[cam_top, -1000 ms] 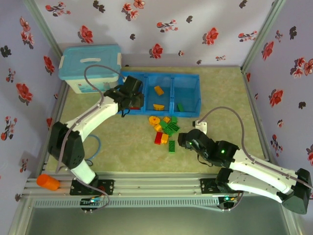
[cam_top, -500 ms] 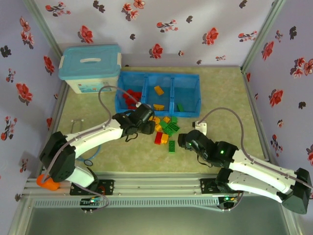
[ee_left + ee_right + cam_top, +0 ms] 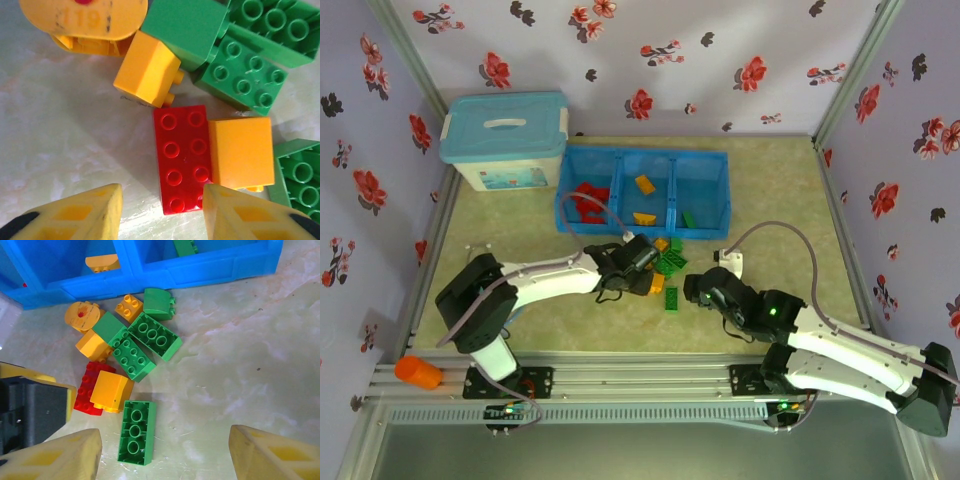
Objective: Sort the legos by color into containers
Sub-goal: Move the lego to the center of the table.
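Top view: my left gripper (image 3: 642, 268), jaws parted and empty, sits at 9 o'clock of the loose legos (image 3: 666, 264). My right gripper (image 3: 695, 288), spread wide and empty, is at their 4 o'clock, and the blue tray (image 3: 645, 154) at 12 o'clock holds sorted pieces. Left wrist: a red brick (image 3: 181, 159) has its near end between my left fingers (image 3: 75, 212), with an orange brick (image 3: 241, 151) touching its 3 o'clock side. Right wrist: a green brick (image 3: 136, 432) lies at 6 o'clock of the pile.

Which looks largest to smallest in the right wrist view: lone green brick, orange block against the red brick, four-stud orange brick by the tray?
1. lone green brick
2. orange block
3. four-stud orange brick; it lies farther from the camera, so this rank is less sure.
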